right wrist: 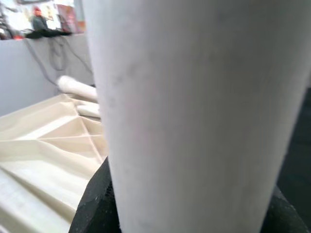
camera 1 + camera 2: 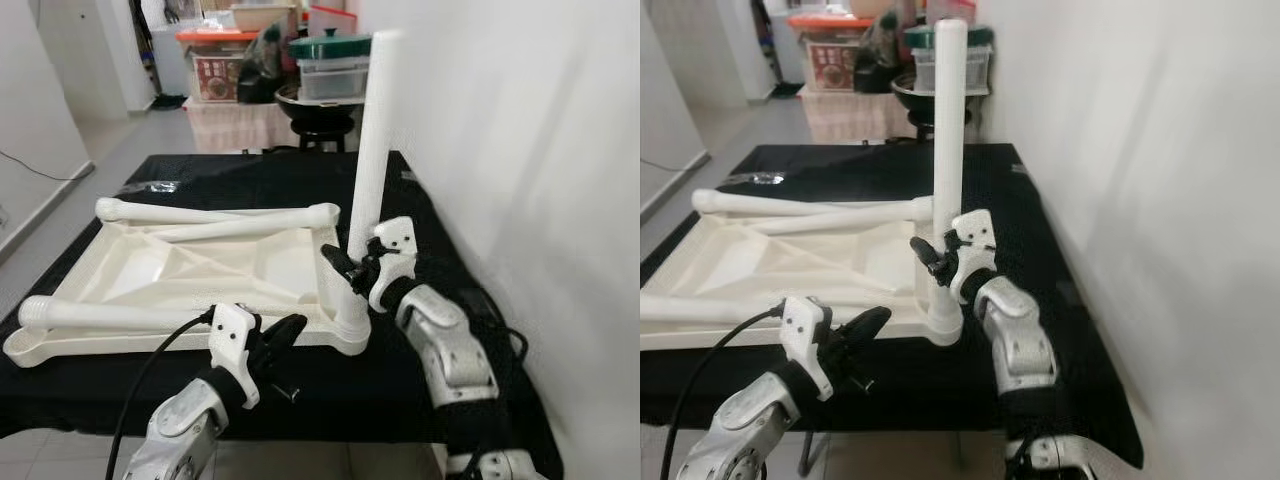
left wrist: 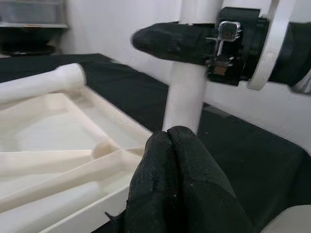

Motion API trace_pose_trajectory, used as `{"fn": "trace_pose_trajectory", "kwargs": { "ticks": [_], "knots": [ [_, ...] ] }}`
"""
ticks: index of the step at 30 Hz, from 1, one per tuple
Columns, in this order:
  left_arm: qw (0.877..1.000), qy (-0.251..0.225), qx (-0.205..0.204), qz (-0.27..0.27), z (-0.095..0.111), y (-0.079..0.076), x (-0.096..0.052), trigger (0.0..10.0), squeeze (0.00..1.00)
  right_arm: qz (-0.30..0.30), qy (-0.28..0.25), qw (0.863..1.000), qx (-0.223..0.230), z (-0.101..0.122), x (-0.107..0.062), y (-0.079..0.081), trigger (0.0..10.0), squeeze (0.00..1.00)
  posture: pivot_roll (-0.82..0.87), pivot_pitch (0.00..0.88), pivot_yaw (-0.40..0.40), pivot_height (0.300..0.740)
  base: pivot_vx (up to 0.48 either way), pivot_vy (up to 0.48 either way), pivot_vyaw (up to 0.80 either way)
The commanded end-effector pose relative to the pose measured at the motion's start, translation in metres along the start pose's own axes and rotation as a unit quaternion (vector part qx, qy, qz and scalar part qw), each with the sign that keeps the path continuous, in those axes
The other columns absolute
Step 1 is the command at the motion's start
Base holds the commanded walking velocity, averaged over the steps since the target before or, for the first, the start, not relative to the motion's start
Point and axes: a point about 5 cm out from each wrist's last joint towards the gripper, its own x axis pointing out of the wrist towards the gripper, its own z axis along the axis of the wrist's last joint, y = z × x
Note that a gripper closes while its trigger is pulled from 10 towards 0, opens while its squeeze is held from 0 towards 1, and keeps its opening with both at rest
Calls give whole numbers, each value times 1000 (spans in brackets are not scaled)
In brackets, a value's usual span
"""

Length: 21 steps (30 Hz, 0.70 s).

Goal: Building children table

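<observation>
Your right gripper (image 2: 352, 268) is clamped around the upright white leg (image 2: 372, 150), low on its shaft, just above the corner socket (image 2: 352, 325) of the upturned tabletop (image 2: 180, 265) lying on the black worktop (image 2: 250, 175). The leg looks seated in that near right corner, though how deep you cannot tell. Your left gripper (image 2: 283, 335) hovers beside the tabletop's near edge, fingers pressed together and holding nothing.

To finish this step well, keep the leg plumb as you press or twist it home; any lean would likely bind it in the socket. Bring the left gripper onto the tabletop rim to steady it, since the light plastic may slide on the cloth. Two more legs (image 2: 215, 212) lie across the far side and another (image 2: 110, 313) along the near edge, awaiting their turn.
</observation>
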Motion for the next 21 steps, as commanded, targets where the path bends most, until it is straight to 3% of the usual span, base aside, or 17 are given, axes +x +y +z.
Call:
{"fn": "trace_pose_trajectory", "kwargs": {
  "ticks": [1,5,6,7,8,9,10,11,14,16,17,19,20,21],
  "knots": [
    [1000,10,-1,-2,-2,2,-1,10000,0,5,80,997,15,-34,1,3,0,0,-27,0,-3,740,0,0,0],
    [1000,8,-1,4,-1,3,-1,10000,0,7,75,997,-8,-30,2,14,0,0,-35,0,3,740,0,0,0],
    [1000,7,-1,6,-1,3,-1,10000,0,0,79,997,-9,-30,1,13,4588,0,-35,0,7,740,0,0,0],
    [1000,7,-1,6,-1,3,-1,10000,0,0,79,997,-9,-30,1,13,4588,0,-35,0,7,740,0,0,0],
    [1000,7,-3,5,-1,3,-1,10000,0,3,76,997,10,-27,0,15,10000,188,-35,0,7,740,0,0,0],
    [1000,8,-4,3,-2,3,-1,10000,0,11,68,997,26,-24,-1,16,10000,898,-35,0,7,740,0,0,0],
    [1000,8,-4,3,-2,3,-1,10000,0,11,68,997,26,-24,-1,16,10000,898,-35,0,7,740,0,0,0],
    [1000,9,-6,0,-2,3,0,10000,0,25,57,997,36,-20,-1,18,10000,1000,-39,0,9,740,0,0,0],
    [1000,10,-6,-2,-2,1,1,10000,0,120,4,991,56,2,6,16,10000,1000,-38,0,9,740,0,0,0],
    [1000,10,-6,-2,-2,1,1,10000,0,141,-4,989,53,6,7,13,10000,1000,-37,0,7,740,0,0,0],
    [1000,10,-6,-3,-2,1,1,10000,0,162,2,986,37,7,8,9,10000,447,-35,0,1,740,0,0,0],
    [1000,10,-6,-3,-2,1,1,10000,0,176,7,984,26,8,8,6,10000,447,-35,0,1,740,0,0,0],
    [1000,8,-6,-1,-2,0,2,10000,0,232,46,971,-32,2,4,-6,10000,0,-28,0,-10,740,0,0,0],
    [1000,8,-6,-1,-2,0,2,10000,0,232,46,971,-32,2,4,-6,10000,0,-28,0,-10,740,0,0,0]
  ]
}}
